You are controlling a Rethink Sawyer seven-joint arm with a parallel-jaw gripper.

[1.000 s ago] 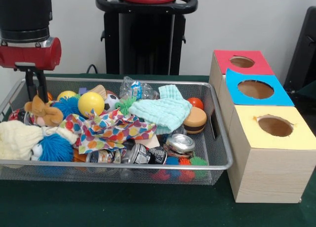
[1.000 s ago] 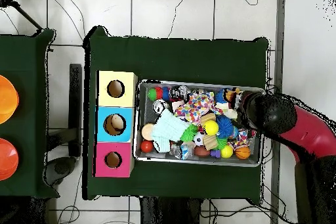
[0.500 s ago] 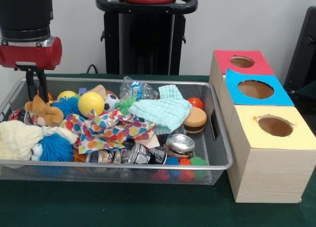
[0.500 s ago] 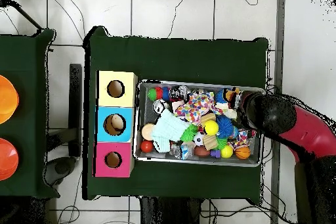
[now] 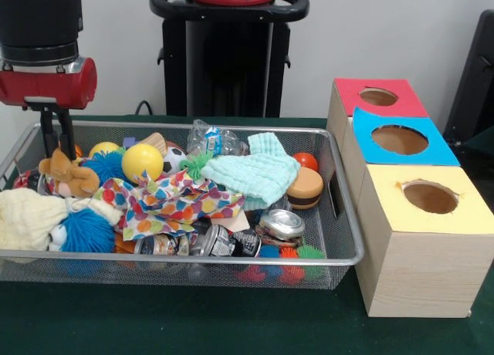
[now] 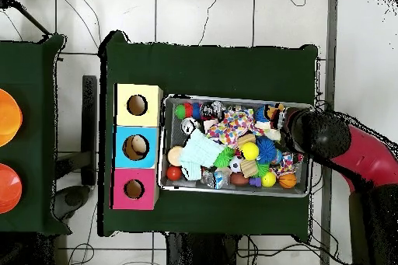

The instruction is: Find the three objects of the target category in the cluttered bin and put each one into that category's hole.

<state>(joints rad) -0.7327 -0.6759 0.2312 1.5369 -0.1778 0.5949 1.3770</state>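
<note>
Since a second ago I see almost nothing changed: the arm has stayed still and the clutter in the bin lies as it did. Working left to right in my front view, the gripper hangs at the far left end of the wire bin, its dark fingers reaching down just behind a brown plush animal. They are under orders to close, but I can't tell whether they touch the plush. In the overhead view the arm's black wrist covers the gripper entirely.

Below the plush lies a cream soft toy with a blue spiky ball beside it. Next comes a yellow ball, then a polka-dot cloth draped across the middle, with cans at the front rim. A crumpled plastic bottle sits at the back, a mint-green washcloth lies over the centre-right, and a toy hamburger rests just beside it with a red ball behind.

Right of the bin, touching its end, stand three boxes in a row on the green bench: the yellow-topped box nearest me, the blue-topped box in the middle, the red-topped box farthest. Each has a round hole in its top. From overhead, I can see something pale inside the blue box's hole.
</note>
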